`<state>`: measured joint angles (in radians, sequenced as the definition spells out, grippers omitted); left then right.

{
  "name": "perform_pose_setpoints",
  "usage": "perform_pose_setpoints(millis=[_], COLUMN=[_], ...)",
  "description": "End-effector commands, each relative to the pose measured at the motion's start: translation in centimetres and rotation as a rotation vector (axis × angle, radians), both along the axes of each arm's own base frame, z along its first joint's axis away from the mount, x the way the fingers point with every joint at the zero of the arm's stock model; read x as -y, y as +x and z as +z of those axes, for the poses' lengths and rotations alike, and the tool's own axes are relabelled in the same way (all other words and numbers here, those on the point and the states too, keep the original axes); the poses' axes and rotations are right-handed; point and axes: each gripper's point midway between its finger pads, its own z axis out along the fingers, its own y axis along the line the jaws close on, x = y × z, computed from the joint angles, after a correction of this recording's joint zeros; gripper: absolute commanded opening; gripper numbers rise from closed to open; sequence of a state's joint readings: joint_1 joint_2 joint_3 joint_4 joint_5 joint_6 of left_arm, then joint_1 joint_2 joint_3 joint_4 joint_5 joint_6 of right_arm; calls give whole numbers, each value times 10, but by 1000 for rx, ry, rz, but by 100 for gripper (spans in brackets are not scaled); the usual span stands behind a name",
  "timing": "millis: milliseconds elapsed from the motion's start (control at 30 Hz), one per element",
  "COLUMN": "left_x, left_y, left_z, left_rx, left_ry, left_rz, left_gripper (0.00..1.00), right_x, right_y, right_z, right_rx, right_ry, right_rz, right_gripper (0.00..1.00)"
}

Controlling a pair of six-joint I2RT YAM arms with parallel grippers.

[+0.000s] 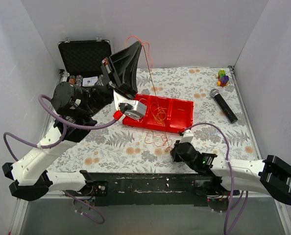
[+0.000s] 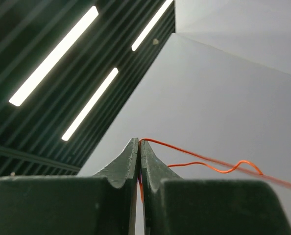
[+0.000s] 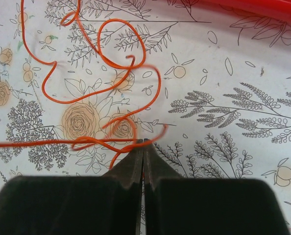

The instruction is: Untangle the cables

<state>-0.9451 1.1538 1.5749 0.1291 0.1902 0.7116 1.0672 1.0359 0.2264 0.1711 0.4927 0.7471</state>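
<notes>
Right wrist view: right gripper (image 3: 143, 144) pinched shut on a thin curly orange wire (image 3: 37, 143) above the floral mat (image 3: 233, 161); left gripper (image 2: 139, 147), raised, clamps another stretch. Pulling could tighten the clump (image 1: 158, 113) in front of the red plastic tray (image 1: 182, 105).

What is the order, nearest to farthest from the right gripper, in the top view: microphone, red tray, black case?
1. The red tray, just beyond the right gripper.
2. The microphone, back right.
3. The black case, back left corner.
</notes>
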Motion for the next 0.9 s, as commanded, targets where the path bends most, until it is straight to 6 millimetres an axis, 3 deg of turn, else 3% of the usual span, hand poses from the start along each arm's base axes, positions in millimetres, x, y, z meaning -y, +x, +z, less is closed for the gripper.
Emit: perform_pose_setpoints(millis=[0,233,433,500,600,700,767,867], left_x=[-51,-92,-117,-119,-119,-109,-97,-65], left_y=[-24,-47,-58,-59,-59,-50,-40,-17], left_z=[83,155,188,191,187,169,151,107], left_rx=[242,394,453,460,440,385,316,188], left_ry=[-237,-416,-515,-522,-501,-458,-415,-332], left_rz=[129,215,280,290,281,259,214,147], left_gripper=[0,0,0,0,0,0,0,0], right_x=[32,46,55,58,57,51,47,38], right_y=[-11,-11,-8,-5,-3,0,1,7], right_z=[-23,-20,-4,3,12,23,33,58], right_rx=[-56,-57,-45,-32,-11,11,31,101], right_ry=[-115,-116,-98,-94,-66,-19,17,89], right_rz=[-56,-120,-190,-222,-223,-214,-201,-160], right_gripper=[1,1,3,13,18,18,18,19])
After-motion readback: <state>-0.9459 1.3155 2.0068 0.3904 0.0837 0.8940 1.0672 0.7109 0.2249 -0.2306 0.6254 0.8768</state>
